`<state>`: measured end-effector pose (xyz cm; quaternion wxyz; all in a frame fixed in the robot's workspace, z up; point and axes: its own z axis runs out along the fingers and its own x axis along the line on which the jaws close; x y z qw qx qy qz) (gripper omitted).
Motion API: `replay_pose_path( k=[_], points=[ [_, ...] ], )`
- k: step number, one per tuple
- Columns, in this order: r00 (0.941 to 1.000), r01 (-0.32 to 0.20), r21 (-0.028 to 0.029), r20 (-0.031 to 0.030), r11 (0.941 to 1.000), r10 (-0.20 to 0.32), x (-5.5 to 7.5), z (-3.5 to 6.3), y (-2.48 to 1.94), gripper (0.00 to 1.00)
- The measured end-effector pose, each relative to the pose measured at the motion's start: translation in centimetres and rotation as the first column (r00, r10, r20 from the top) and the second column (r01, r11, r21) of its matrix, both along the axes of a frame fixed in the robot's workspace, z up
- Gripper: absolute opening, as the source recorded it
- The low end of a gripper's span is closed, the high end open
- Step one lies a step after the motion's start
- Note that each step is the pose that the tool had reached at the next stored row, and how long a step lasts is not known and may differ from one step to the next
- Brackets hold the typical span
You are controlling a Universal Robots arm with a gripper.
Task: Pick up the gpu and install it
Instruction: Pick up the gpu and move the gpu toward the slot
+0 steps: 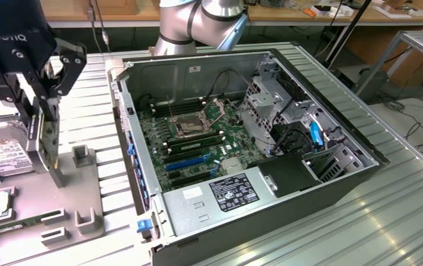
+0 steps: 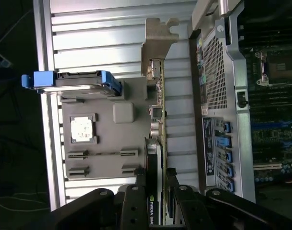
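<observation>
Robot arm at the exterior view's left: its gripper [image 1: 40,108] points down, jaws clamped on the gpu [image 1: 47,141]. The card stands on edge over the gray parts tray [image 1: 78,194], silver bracket [image 2: 158,40] farthest from the wrist, just beside the open computer case [image 1: 271,238].

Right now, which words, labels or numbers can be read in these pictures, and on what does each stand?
"OTIQ", start cut off: housing of the gripper, exterior view.
"NVIDIA QUA", rest hidden: gpu, wrist view.
Too small to read: labels on the power supply and the hard drive.
</observation>
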<state>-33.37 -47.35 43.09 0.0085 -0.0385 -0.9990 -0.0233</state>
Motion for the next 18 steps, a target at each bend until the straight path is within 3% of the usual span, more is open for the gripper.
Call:
replay_pose_path(
  k=[10, 13, 18],
  points=[
    [1.0, 0.0, 0.0, -0.0002, 1.0, 0.0, 0.0, 3.9, 0.0, 0.27],
    [1.0, 0.0, 0.0, -0.0003, 1.0, 0.0, 0.0, 4.03, 0.0, 0.27],
    [1.0, 0.0, 0.0, -0.0003, 1.0, 0.0, 1.9, 3.99, 0.0, 0.27]
  ],
)
